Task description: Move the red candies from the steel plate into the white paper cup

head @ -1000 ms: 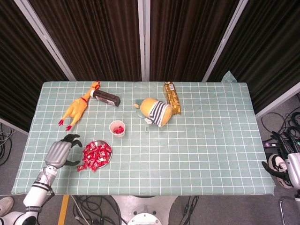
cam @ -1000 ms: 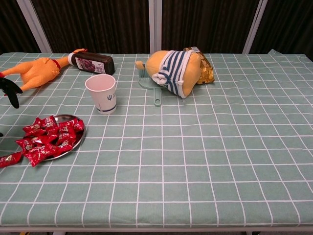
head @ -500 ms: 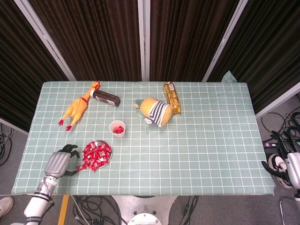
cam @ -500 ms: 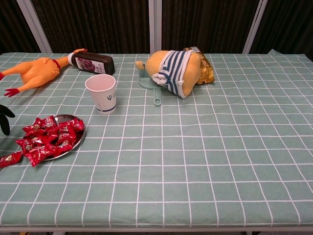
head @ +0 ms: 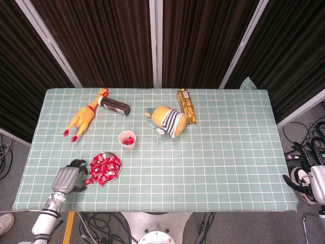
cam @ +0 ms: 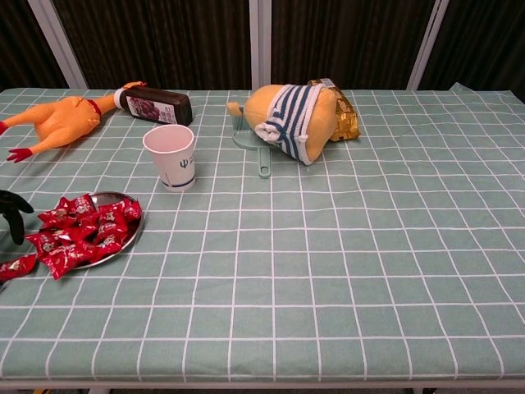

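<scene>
Seen from the head camera, the robot's left hand (head: pixel 67 177) hovers at the near-left edge of the green checked table (head: pixel 228 152), at nine o'clock from the steel plate (head: pixel 112 155) and just beside it, dark fingers (head: pixel 78 164) curled toward the heap; whether they pinch anything cannot be told. The red candies (head: pixel 104 168) are piled on the plate, a few spilling onto the cloth at its seven o'clock. The white paper cup (head: pixel 127 139) stands upright at one o'clock from the plate, some candies already inside. The right hand (head: pixel 303 182) hangs off the table's right end, its fingers unclear. Along the far side lie a rubber chicken (head: pixel 84 117), a dark bottle (head: pixel 115 106), a striped plush toy (head: pixel 169 121) and a gold snack packet (head: pixel 186 105).
</scene>
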Motion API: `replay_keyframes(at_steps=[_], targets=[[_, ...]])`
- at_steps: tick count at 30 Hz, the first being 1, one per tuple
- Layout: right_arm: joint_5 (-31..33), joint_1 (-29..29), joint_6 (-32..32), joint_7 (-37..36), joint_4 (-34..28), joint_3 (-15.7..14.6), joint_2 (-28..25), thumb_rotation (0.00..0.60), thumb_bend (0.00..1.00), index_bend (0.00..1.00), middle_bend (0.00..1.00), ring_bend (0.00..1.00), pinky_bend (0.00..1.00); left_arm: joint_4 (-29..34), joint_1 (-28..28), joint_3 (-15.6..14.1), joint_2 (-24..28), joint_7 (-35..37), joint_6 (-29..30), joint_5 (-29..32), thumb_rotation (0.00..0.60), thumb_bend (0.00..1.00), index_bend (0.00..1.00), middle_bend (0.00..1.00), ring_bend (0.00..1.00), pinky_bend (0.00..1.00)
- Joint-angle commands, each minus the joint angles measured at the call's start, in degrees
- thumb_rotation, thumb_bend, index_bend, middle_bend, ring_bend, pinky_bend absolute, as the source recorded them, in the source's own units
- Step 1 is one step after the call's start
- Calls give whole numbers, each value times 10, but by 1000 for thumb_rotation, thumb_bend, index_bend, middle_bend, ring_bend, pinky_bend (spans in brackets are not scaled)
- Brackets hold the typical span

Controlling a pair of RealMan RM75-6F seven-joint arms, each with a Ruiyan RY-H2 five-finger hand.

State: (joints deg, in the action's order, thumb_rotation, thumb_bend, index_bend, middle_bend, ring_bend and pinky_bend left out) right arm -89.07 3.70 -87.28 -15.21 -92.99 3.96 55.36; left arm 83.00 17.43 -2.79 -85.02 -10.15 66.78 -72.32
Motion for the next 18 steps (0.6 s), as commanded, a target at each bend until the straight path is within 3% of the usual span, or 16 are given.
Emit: replay_keyframes(at_steps=[1, 18], targets=[[0, 0, 0, 1, -1, 0, -1, 600, 157, 79, 197, 53, 217, 0, -1, 4, -3, -1, -4, 4, 600, 184, 522, 300, 173, 394], [0, -1, -1, 1, -4, -1, -3, 600, 158, 78, 198, 53, 223, -12, -2, 19, -15, -6, -26, 20, 600, 292, 608, 308, 172, 394]])
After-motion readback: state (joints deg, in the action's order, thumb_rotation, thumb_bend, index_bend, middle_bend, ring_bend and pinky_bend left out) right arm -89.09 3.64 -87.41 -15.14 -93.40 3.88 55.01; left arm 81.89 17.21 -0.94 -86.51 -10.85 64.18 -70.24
